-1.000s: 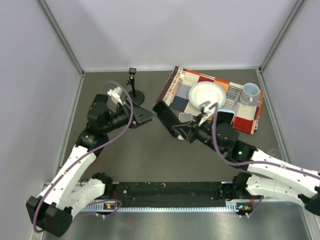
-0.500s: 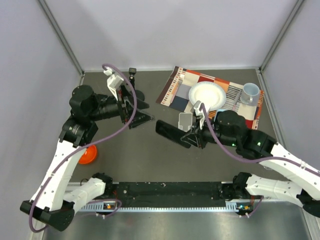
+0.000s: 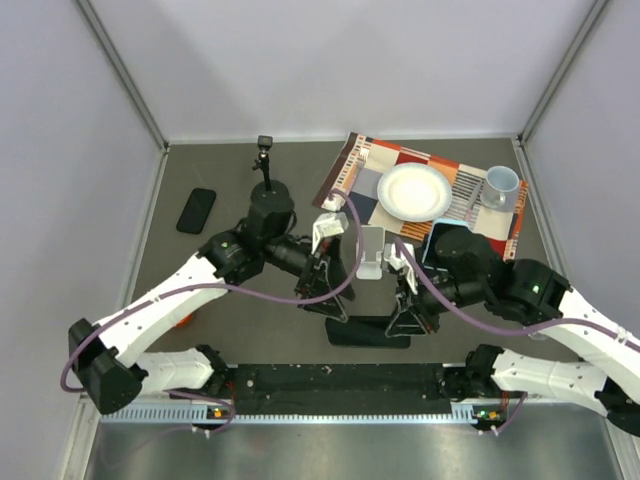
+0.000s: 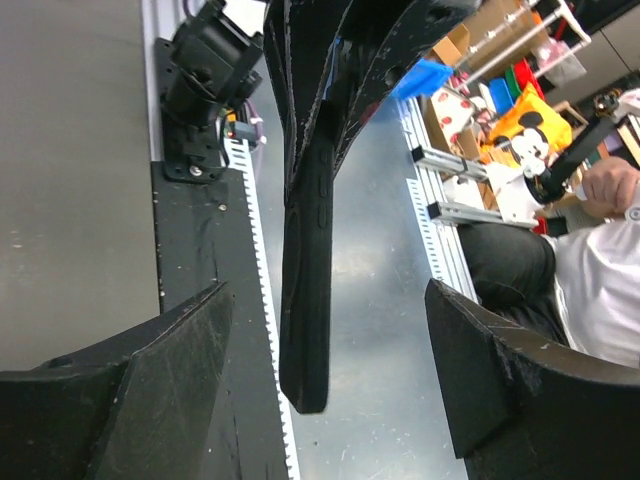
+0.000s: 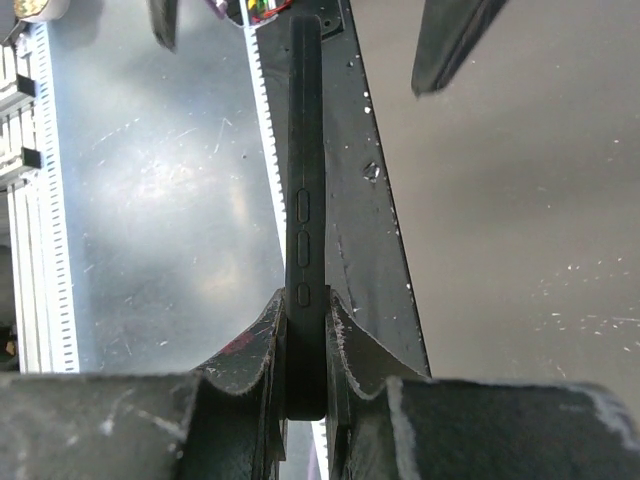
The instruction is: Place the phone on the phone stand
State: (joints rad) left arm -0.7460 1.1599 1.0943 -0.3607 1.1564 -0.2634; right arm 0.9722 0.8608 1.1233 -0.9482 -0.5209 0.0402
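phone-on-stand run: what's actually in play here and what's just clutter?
In play:
- phone, clamped edge-on in the right gripper
- white phone stand
- left gripper, jaws open either side of the phone, not touching it

Lying about:
- patchwork mat
- plate
- mug
- black pole on round base
- second dark phone

Both the left arm (image 3: 150,312) and the right arm (image 3: 580,335) are smooth white shells broken up by chunky black joints, each on a black base block. A purple cable (image 3: 215,290) runs along the left one and a second purple cable (image 3: 450,315) along the right. Up close, the left fingers (image 4: 130,390) are matte black wedges, scuffed and flecked with pale specks, and the right fingers (image 5: 240,390) are equally worn.
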